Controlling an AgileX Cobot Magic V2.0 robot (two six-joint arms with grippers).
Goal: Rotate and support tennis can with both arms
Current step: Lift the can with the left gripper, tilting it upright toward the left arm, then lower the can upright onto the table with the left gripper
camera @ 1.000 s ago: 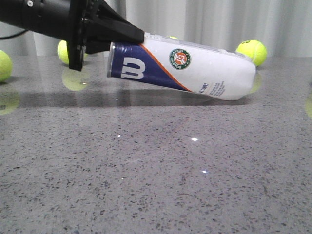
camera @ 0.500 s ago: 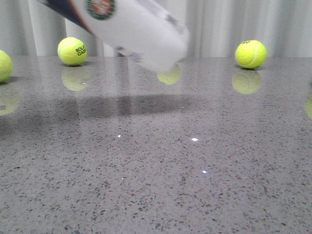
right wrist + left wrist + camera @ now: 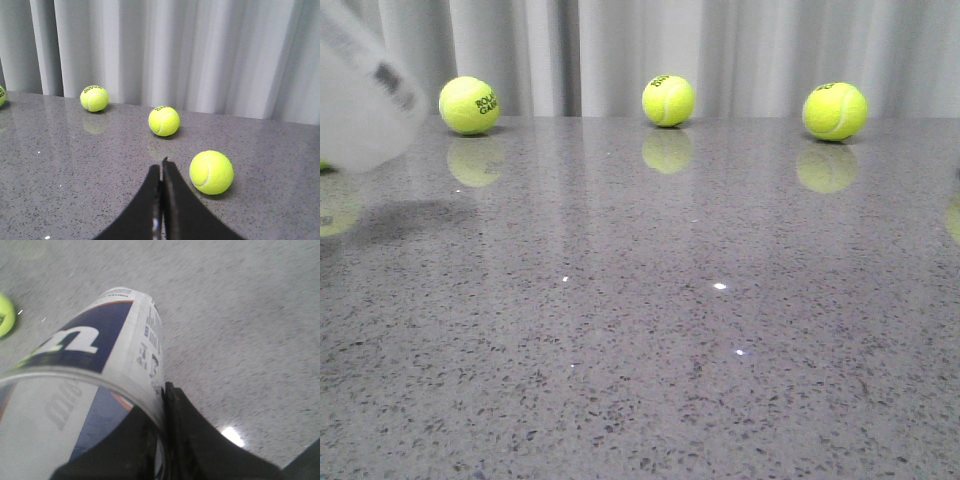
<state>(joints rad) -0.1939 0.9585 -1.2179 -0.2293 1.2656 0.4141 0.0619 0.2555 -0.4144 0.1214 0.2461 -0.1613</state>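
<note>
The tennis can (image 3: pixel 100 340) is white and navy with a white "W". In the left wrist view its open rim is close to the camera. My left gripper (image 3: pixel 162 405) is shut on the can's wall at the rim, with one finger inside the can and one outside. In the front view only the can's blurred white end (image 3: pixel 360 100) shows at the far left, held above the table. The left arm is out of that view. My right gripper (image 3: pixel 161 167) is shut and empty, well above the table, and shows only in its wrist view.
Three yellow-green tennis balls (image 3: pixel 468 105) (image 3: pixel 668 100) (image 3: pixel 835 110) lie along the back of the grey speckled table (image 3: pixel 700 330), before a white curtain. One ball (image 3: pixel 211 172) appears just beside the right gripper's tips in its wrist view. Another ball (image 3: pixel 4 315) lies below the can.
The can, first tilted with its white end on the table, has been lifted off and swung up and to the left. The left arm has left the front view.
</note>
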